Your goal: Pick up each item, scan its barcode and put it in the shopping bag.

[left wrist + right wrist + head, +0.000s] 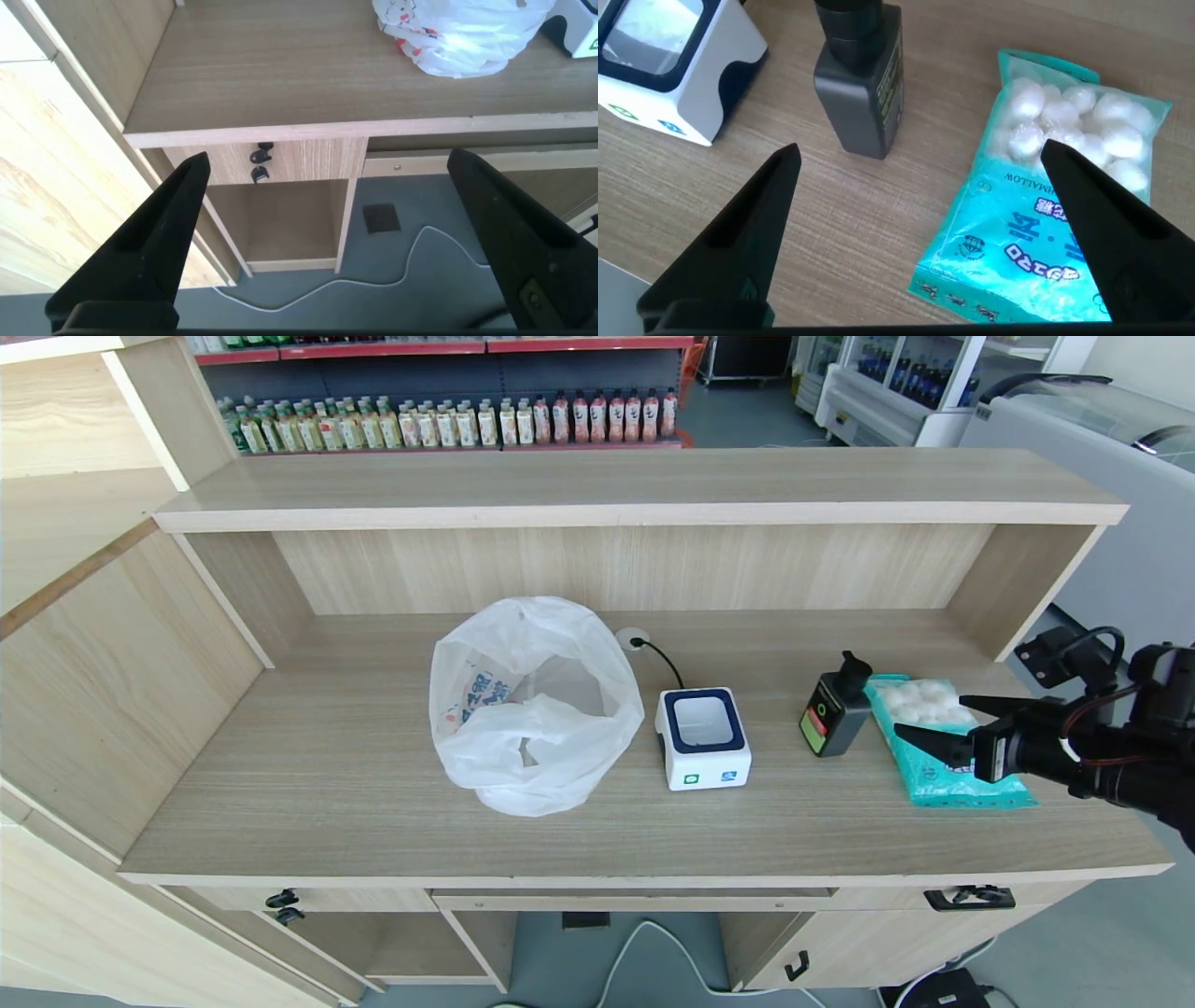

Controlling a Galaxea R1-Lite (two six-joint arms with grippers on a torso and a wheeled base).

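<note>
Two items wait on the counter (373, 803), right of the scanner (702, 737): a dark bottle (834, 709) with a black cap, and just beside it on the outer side a teal packet (934, 747) of white balls, lying flat. The bottle appears to stand upright, though I cannot be sure. Left of the scanner, the white bag (532, 705) sits slumped with its mouth open upward.

Right gripper (929, 715): jaws spread wide, nothing between them, hovering above the packet's inner edge and near the bottle. From its wrist camera the gap spans the bare wood between bottle and packet, so either could be the first pick. Left gripper (329, 161): jaws also spread and unloaded, held high, off the counter's front edge on the bag side.

Handling, as judged:
- Packet: light, soft, film wrap likely slick and crinkly. The contents should give under pressure, so a firm squeeze is tolerable. It lies flat, so the fingers must straddle its narrow width at mid-length; a hold at one end would let it droop.
- Bottle: rigid and heavier, with flat sides that suit a pinch across the body below the cap. It may tip if nudged.
- No barcode is visible on either item; they may need turning over the scanner window.
</note>
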